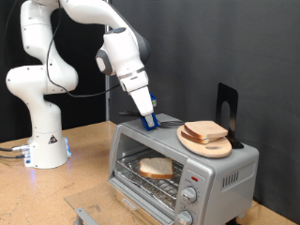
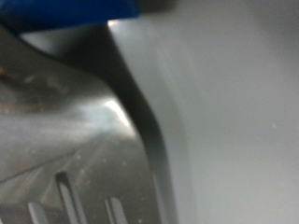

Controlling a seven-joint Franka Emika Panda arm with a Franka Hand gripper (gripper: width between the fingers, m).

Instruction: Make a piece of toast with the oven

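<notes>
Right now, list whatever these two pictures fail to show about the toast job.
- Pincer opening: in the exterior view the blue fingers merge against the oven top; open or shut is unreadable.
- Wrist view: blurred metal surfaces at close range; no bread visible.
- Oven door: its lower edge is cut off by the exterior view's bottom.
- Piece of toast: sits on the rack inside; browning underneath hidden from view.
- Knobs: settings too small to read.

Silver-grey oven [image 1: 183, 169] with two round knobs at its front right, its glass door dropped open, standing on a wooden table, and the toast [image 1: 156, 168], a pale square slice with tan crust, lying flat on the wire rack inside the chamber.
</notes>
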